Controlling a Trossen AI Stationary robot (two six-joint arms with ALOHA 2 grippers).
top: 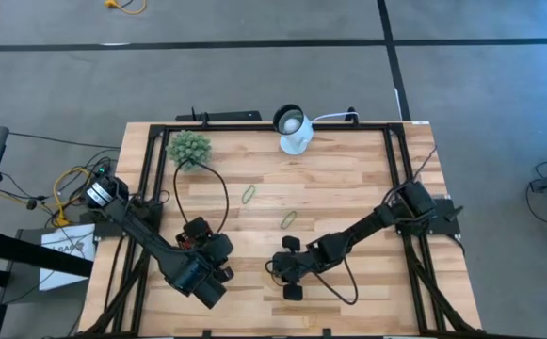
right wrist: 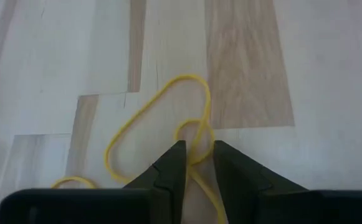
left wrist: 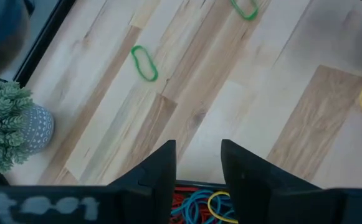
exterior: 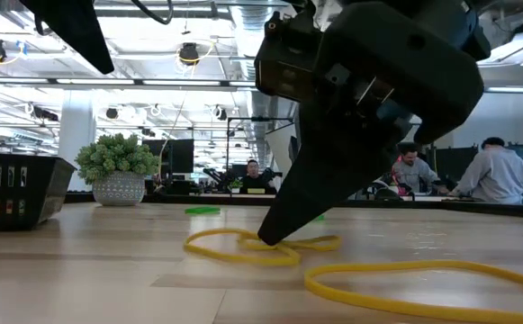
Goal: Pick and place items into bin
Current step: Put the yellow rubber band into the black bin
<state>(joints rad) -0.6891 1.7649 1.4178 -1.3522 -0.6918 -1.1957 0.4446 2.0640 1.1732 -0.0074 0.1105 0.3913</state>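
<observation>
A: Right wrist view: my right gripper is on the table, fingers a narrow gap apart around a yellow loop, not clamped. Next: close, lift, carry to the bin.

B: Left gripper?

A: Apart, empty, over the bin. Bin mostly hidden under it.

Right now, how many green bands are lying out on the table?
2. One green band lies mid-table, below the plant ball; the other green band lies nearer the right gripper. More may hide under the arms.
</observation>
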